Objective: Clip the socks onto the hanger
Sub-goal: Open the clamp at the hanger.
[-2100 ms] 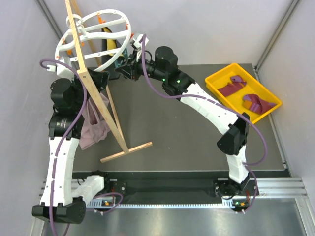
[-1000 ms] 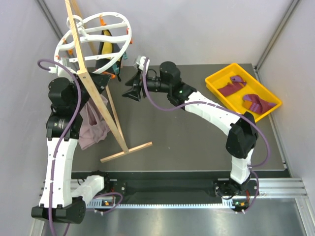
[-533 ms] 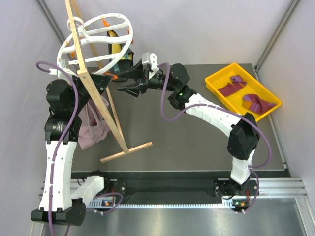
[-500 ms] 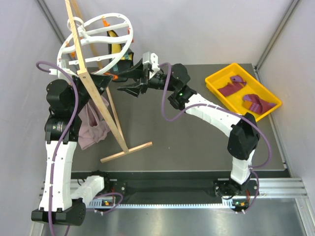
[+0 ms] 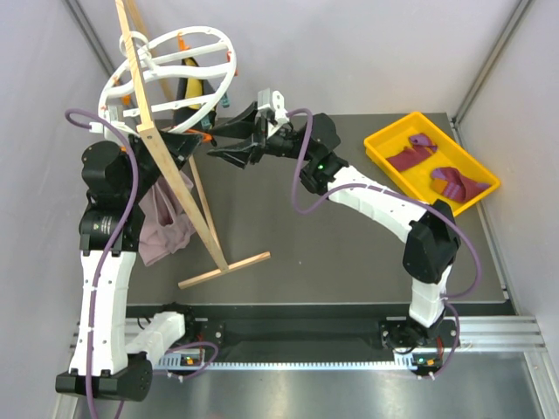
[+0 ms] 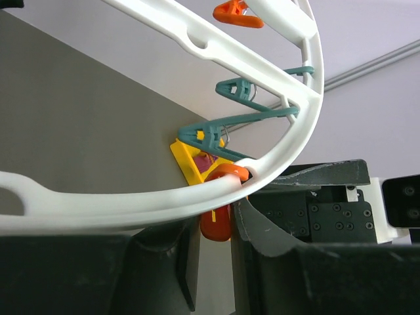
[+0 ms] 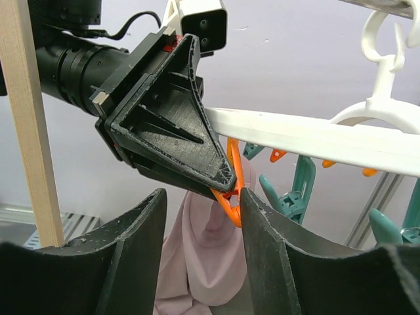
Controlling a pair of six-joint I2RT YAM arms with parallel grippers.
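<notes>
Two maroon socks, one (image 5: 410, 155) and the other (image 5: 454, 183), lie in the yellow tray (image 5: 384, 140) at the far right. The white wheel hanger (image 5: 196, 30) hangs at the far left; its rim also crosses the left wrist view (image 6: 197, 42) and the right wrist view (image 7: 315, 134). My left gripper (image 5: 199, 140) (image 6: 216, 223) is shut on an orange clip (image 6: 216, 220) (image 7: 233, 184) under the rim. My right gripper (image 5: 211, 143) (image 7: 200, 230) is open and empty, right beside that clip, which touches one finger's inner edge.
A light wooden stand (image 5: 175, 175) leans in front of the hanger. A pale mauve cloth (image 5: 166, 223) hangs below the left gripper. A yellow-and-black garment (image 5: 192, 83) hangs behind the wheel. Teal clips (image 6: 216, 131) line the rim.
My right gripper drew back from the hanger, turned its fingers toward the rim and moved in again next to the orange clip. The left gripper and the hanger rose slightly.
</notes>
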